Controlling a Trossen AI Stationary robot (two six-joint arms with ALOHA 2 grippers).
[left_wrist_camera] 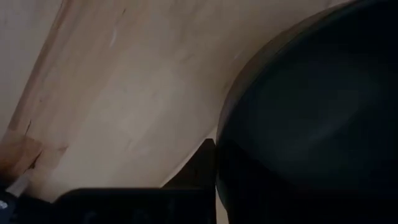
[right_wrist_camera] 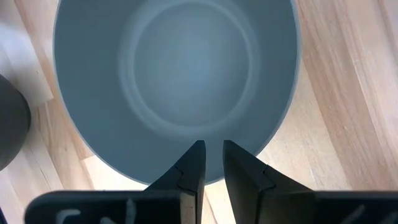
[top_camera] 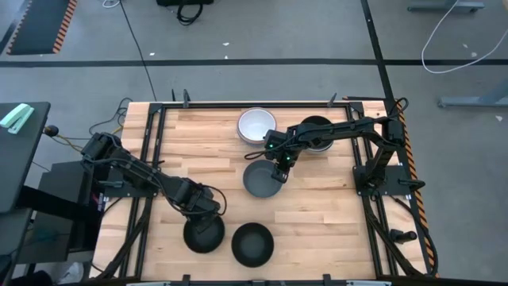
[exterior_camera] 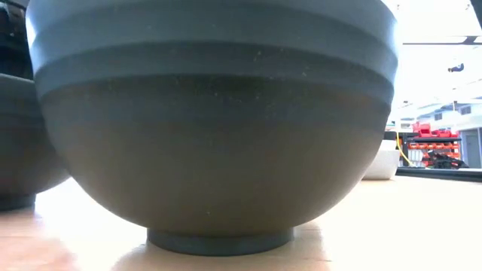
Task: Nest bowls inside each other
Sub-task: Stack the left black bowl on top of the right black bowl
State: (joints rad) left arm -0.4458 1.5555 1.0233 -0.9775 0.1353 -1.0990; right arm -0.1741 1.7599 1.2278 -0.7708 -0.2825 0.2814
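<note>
My right gripper point(right_wrist_camera: 213, 163) hangs over the near rim of the grey bowl point(top_camera: 262, 181), my landmark at the middle of the wooden table point(top_camera: 317, 214). Its two fingers point(right_wrist_camera: 190, 168) are both above that rim with only a narrow gap, not pinching the wall, so I am not grasping the grey bowl.

Nearer the front edge than the grey bowl sit two black bowls: one black bowl point(top_camera: 252, 243) just in front of it, another black bowl point(top_camera: 203, 233) to that one's left. My left gripper point(top_camera: 205, 211) is down at this second bowl's rim; its jaws are shut.

Behind the grey bowl a white bowl point(top_camera: 256, 125) rests, and beside it a dark bowl point(top_camera: 316, 132) lies under my right arm.
</note>
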